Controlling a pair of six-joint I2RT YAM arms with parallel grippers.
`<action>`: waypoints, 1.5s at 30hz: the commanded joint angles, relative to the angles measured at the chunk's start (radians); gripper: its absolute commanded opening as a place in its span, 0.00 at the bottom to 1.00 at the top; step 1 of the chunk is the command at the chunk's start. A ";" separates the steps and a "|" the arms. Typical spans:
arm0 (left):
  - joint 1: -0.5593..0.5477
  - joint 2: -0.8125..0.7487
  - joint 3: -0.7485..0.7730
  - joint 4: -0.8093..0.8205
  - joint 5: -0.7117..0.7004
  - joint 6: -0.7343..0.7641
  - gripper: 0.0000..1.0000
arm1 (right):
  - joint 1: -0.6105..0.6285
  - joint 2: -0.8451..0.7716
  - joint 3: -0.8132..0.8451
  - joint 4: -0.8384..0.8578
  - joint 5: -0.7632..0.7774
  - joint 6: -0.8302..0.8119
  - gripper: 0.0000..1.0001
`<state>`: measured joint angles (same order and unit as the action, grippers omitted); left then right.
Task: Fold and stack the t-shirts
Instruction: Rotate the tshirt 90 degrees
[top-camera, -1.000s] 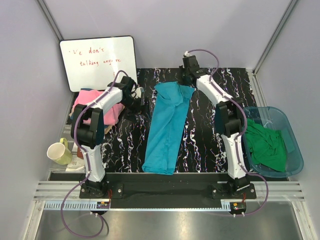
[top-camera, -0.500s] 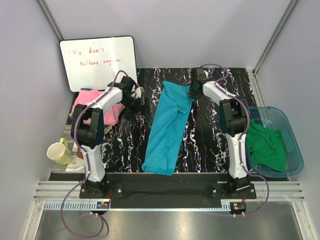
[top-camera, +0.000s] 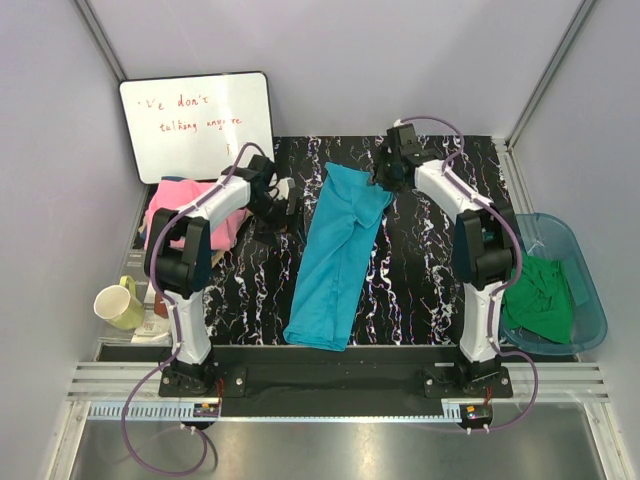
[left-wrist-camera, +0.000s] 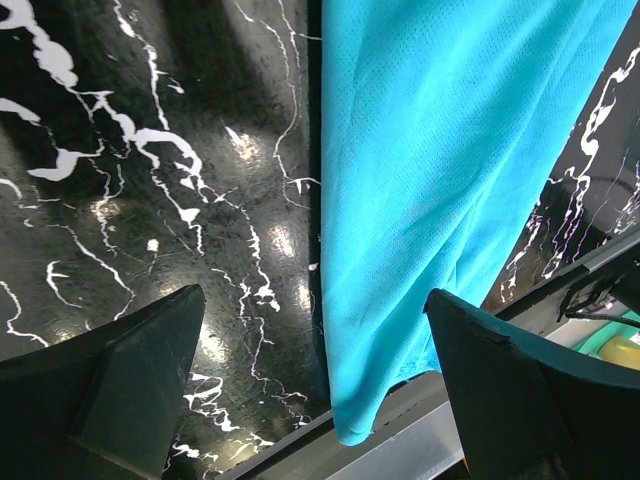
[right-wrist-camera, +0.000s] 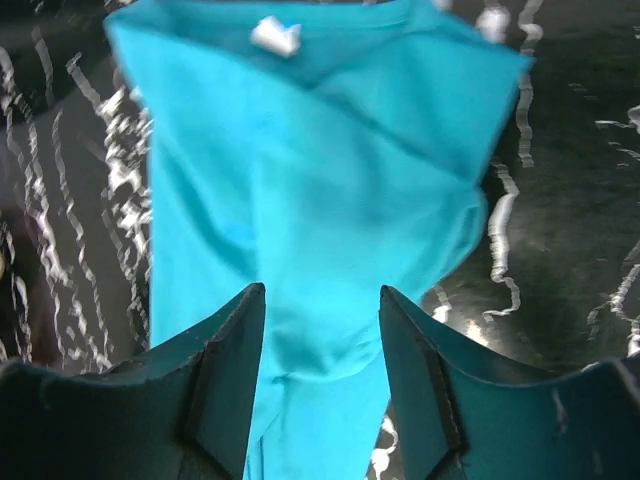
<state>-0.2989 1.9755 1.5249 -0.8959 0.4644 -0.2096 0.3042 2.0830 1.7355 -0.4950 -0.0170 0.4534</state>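
A teal shirt (top-camera: 335, 260), folded into a long strip, lies across the middle of the black marbled bench (top-camera: 420, 280), from the far side to the near edge. The right end effector (right-wrist-camera: 322, 370) hangs open over its far end. The left end effector (left-wrist-camera: 315, 385), also open, is just left of the strip. A pink shirt (top-camera: 178, 210) sits at the left, a green shirt (top-camera: 540, 300) in the blue tub (top-camera: 592, 310).
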 joint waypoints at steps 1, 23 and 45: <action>-0.003 -0.027 0.032 0.012 0.014 0.004 0.99 | 0.091 -0.029 0.039 -0.077 -0.040 -0.106 0.57; -0.003 -0.014 0.046 0.014 0.019 0.015 0.99 | 0.191 0.450 0.508 -0.425 0.216 -0.222 0.00; -0.002 -0.214 -0.190 0.133 0.114 -0.109 0.99 | 0.164 -0.309 -0.031 -0.295 0.079 -0.046 1.00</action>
<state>-0.3019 1.8797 1.4376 -0.8581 0.5114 -0.2474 0.4904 2.0525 1.8744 -0.8845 0.1619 0.2714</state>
